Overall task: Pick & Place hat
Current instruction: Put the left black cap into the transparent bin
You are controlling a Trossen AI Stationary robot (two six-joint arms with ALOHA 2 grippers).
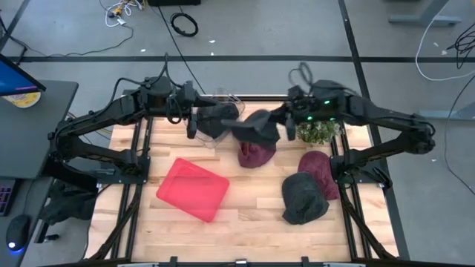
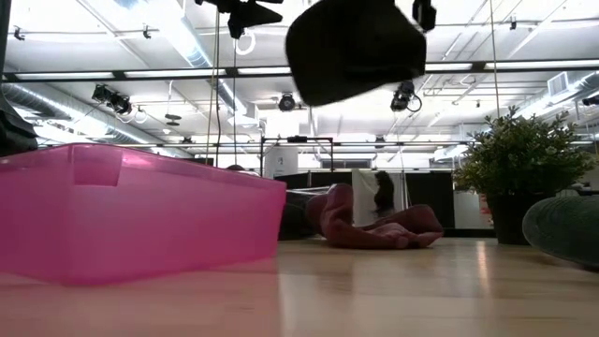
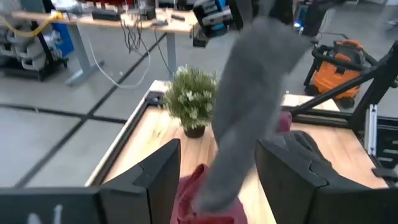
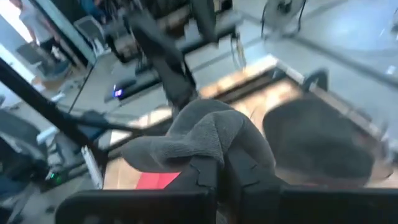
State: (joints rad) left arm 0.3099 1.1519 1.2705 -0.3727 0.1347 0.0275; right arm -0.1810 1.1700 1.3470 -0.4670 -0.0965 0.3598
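A dark grey knit hat hangs in the air over the table's far middle, between my two grippers. It shows high up in the low view. My right gripper is shut on it from the right. My left gripper is open at the hat's left end, with one finger on either side of the hanging cloth. A maroon hat lies on the table right under the held hat. My right gripper pinches a bunched fold of the grey hat between its two fingers, coming level from the table's right side. The hat is lifted clear of the table and sags below and beyond the fingers. My left gripper: I cannot tell whether its open fingers touch the cloth.
A pink bin stands at the near left of the table. A second maroon hat and another dark grey hat lie at the right. A potted plant stands at the far right, close under my right arm.
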